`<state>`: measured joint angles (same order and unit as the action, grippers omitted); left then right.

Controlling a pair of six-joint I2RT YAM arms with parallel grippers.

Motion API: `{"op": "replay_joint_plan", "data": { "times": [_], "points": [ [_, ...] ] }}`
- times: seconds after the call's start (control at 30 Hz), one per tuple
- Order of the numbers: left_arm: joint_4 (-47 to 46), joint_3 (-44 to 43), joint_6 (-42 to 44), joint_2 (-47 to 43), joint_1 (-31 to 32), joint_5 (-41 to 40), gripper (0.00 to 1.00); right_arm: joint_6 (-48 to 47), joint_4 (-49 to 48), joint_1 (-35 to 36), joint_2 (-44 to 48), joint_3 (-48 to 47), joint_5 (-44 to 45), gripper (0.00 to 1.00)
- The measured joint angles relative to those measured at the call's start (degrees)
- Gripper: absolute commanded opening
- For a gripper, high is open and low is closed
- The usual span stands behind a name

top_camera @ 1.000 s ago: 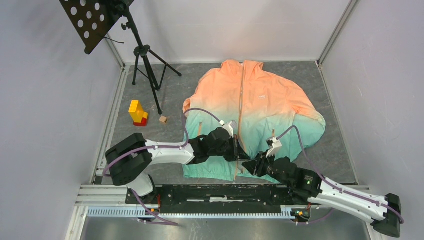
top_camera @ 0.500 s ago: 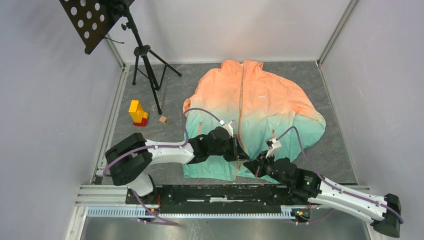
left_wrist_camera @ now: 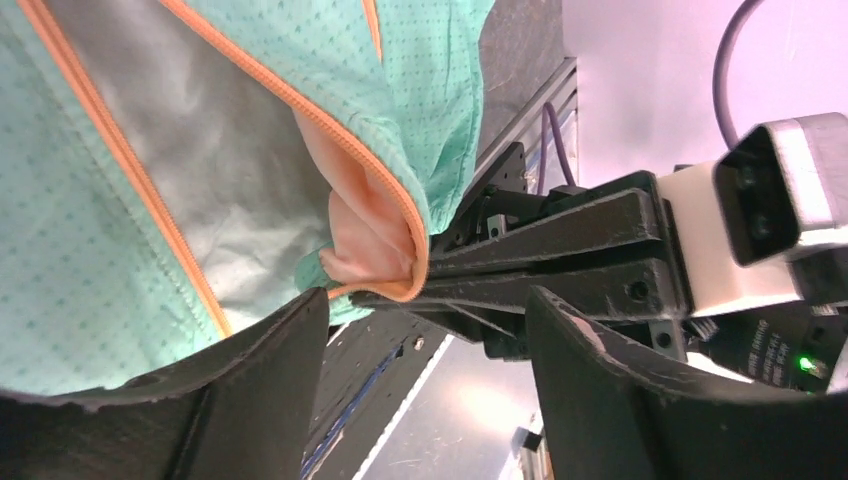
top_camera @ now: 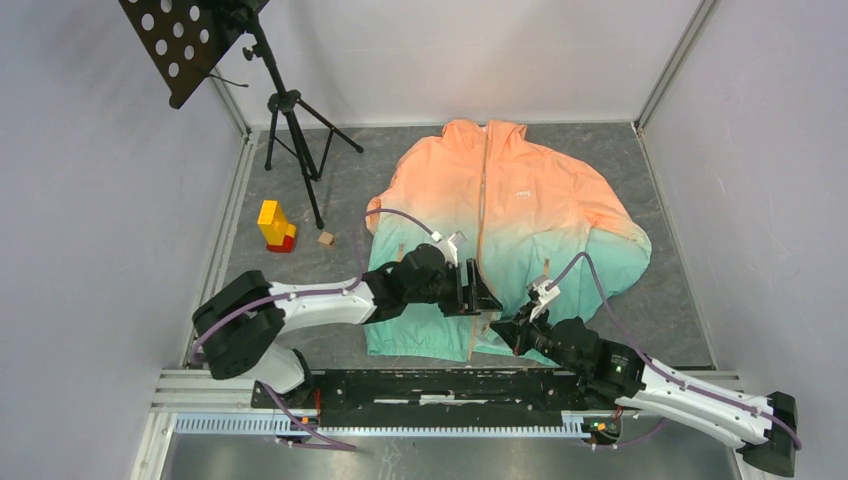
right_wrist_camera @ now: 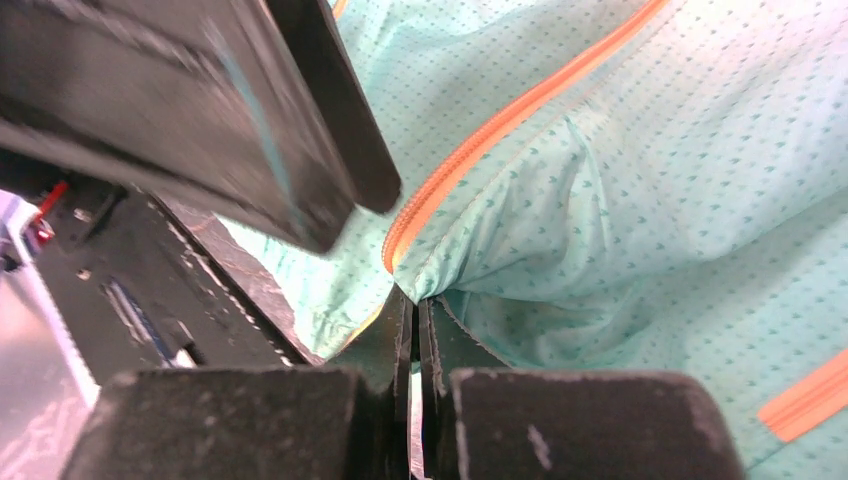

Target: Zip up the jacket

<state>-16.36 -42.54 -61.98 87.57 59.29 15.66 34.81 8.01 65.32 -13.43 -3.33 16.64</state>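
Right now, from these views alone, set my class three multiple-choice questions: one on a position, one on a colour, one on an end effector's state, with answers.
1. Where is the yellow block relative to the jacket?
A. On its collar.
B. On the table to its left.
C. Under its hem.

2. What colour is the jacket's lower part?
A. Teal-green.
B. Navy.
C. White.

3. The right end effector is:
A. Open above the collar.
B. Shut on the jacket's bottom edge.
C. Out of view.

Answers: B, it stands on the table beside the sleeve; A, peach fades to teal; B, its wrist view shows it clamped on fabric.
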Motion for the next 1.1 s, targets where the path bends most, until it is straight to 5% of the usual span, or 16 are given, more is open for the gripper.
{"op": "replay_joint_plan", "data": {
  "times": [0.37, 0.7, 1.1],
  "points": [
    [16.41, 0.17, 12.13, -10.10, -1.92, 5.27, 0.81, -9.57, 3.19, -0.07, -0.50, -1.62, -4.00, 0.00],
    [13.86, 0.87, 16.50, -8.76, -1.95, 12.11, 0.47, -12.20, 2.86, -0.09, 0.37, -1.70, -5.92, 0.00],
    [36.50, -13.31, 18.84, 1.18, -0.74, 6.56, 0.41, -11.06, 5.90, -0.09, 0.94, -2.97, -1.11, 0.00]
  ]
}}
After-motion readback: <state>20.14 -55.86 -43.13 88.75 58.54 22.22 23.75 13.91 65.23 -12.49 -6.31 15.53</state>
